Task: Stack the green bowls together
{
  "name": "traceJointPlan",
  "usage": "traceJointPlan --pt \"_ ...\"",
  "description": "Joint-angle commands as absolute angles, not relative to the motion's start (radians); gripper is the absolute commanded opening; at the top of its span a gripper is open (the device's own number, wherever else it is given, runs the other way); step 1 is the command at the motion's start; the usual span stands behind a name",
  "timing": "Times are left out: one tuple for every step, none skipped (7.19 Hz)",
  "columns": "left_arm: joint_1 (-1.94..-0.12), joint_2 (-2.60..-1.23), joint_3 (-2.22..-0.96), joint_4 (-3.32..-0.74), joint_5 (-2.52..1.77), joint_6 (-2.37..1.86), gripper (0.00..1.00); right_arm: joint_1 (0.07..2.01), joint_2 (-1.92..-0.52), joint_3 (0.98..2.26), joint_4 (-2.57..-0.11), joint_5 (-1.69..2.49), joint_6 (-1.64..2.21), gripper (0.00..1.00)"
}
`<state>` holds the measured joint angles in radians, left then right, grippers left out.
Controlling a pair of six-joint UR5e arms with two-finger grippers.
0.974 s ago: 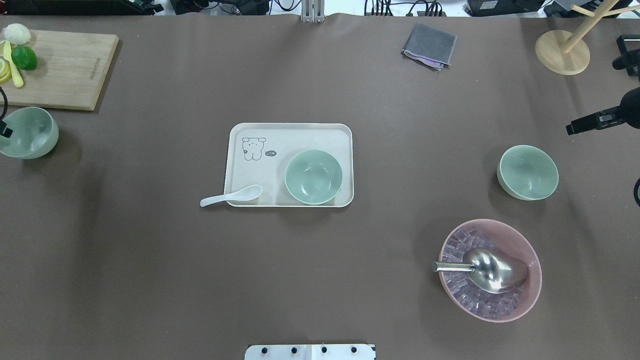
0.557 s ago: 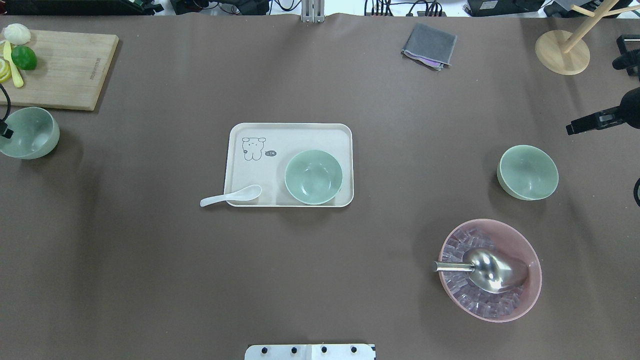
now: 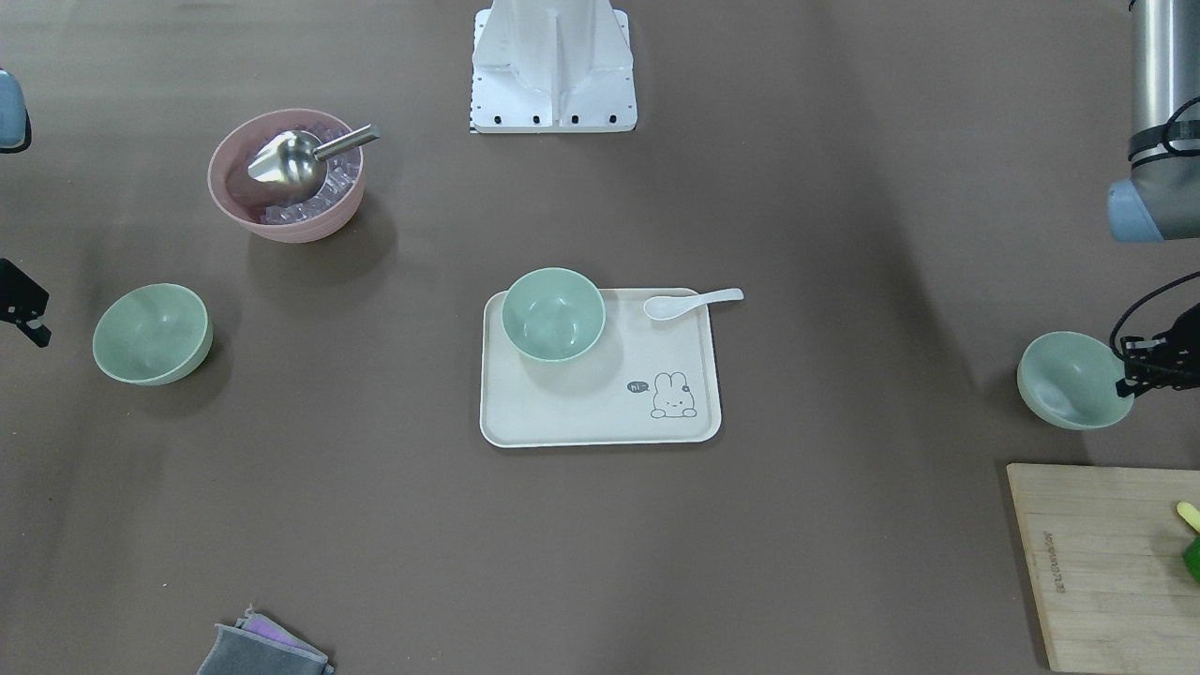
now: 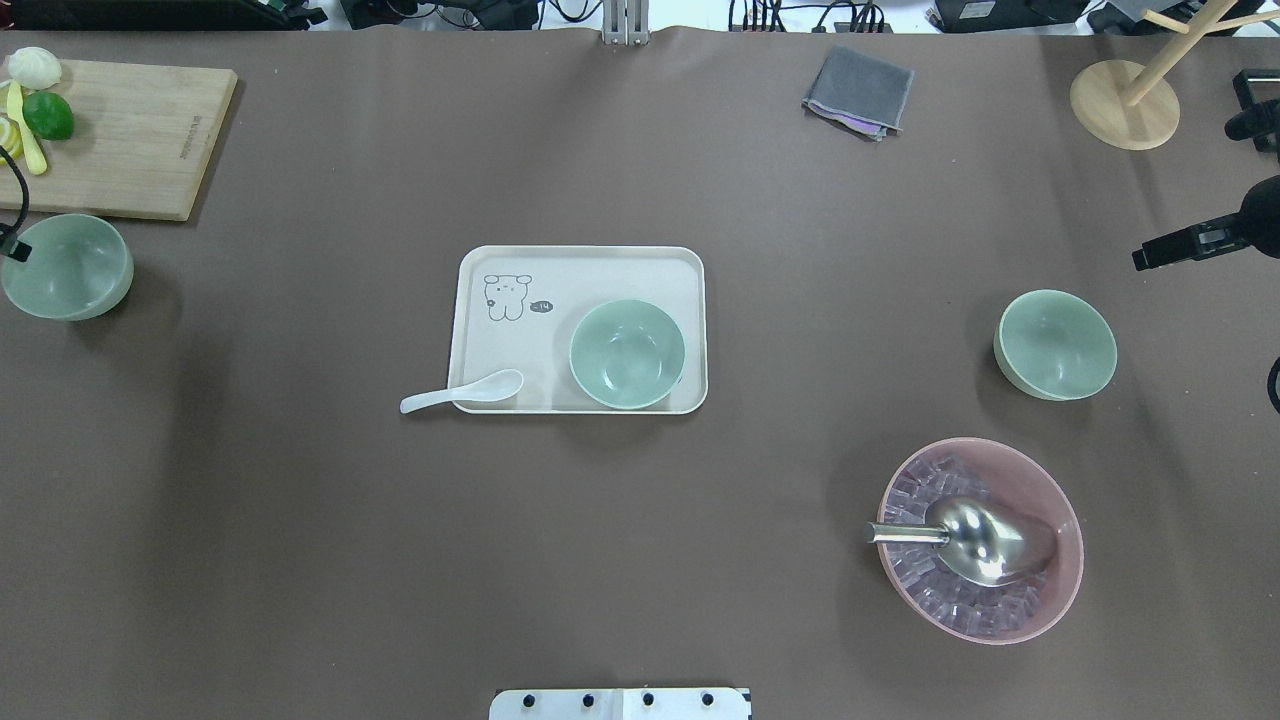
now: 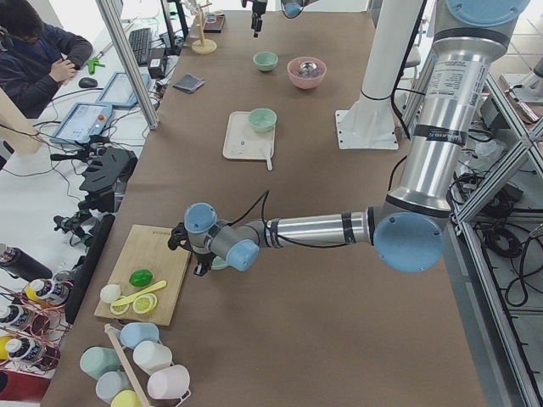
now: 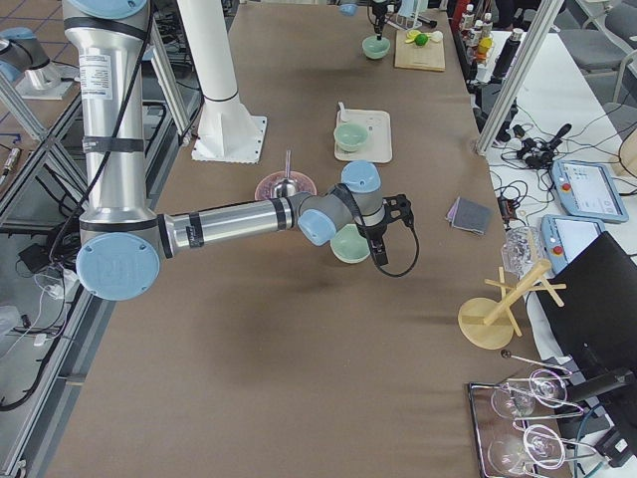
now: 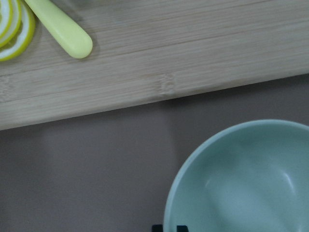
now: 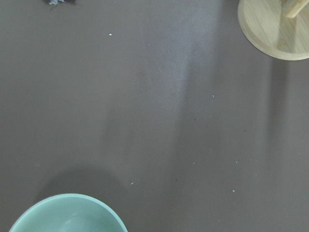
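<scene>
Three pale green bowls show. One (image 4: 627,354) stands in the near right corner of the cream tray (image 4: 520,340). One (image 4: 1056,344) stands on the table at the right, in front of my right gripper (image 4: 1150,255), which hovers apart from it; I cannot tell whether its jaws are open. The third bowl (image 4: 67,266) is at the far left, by the cutting board; my left gripper (image 3: 1139,366) is shut on its outer rim. The left wrist view shows this bowl (image 7: 246,183) at the lower right. The right wrist view shows only a rim of the right bowl (image 8: 67,215).
A wooden cutting board (image 4: 130,140) with a lime, lemon slices and a yellow knife lies at the back left. A white spoon (image 4: 460,392) rests on the tray's near edge. A pink bowl (image 4: 1060,590) with ice and a metal scoop, a grey cloth (image 4: 858,90) and a wooden stand (image 4: 1125,105) are on the right.
The left bowl has shifted a little to the right with my left gripper and sits less tilted. The right arm and the other bowls have not moved.
</scene>
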<state>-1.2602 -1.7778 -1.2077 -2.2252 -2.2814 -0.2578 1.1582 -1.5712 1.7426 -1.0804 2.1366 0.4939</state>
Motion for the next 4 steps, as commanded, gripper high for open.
traceJointPlan --pt "-1.261 -1.805 -1.303 -2.209 -2.289 -0.306 0.0 1.158 -1.572 1.741 -1.081 2.137 0.494 1.0" --pt "-1.259 -1.819 -1.371 -2.179 -2.301 -0.401 0.0 1.158 -1.572 1.741 -1.081 2.137 0.494 1.0" --pt "-1.258 -1.821 -1.45 -2.174 -2.306 -0.504 0.0 1.16 -1.578 1.743 -1.08 2.137 0.494 1.0" --pt "-1.199 -1.833 -1.51 -2.175 -2.304 -0.676 0.0 1.16 -1.58 1.744 -1.08 2.135 0.495 1.0"
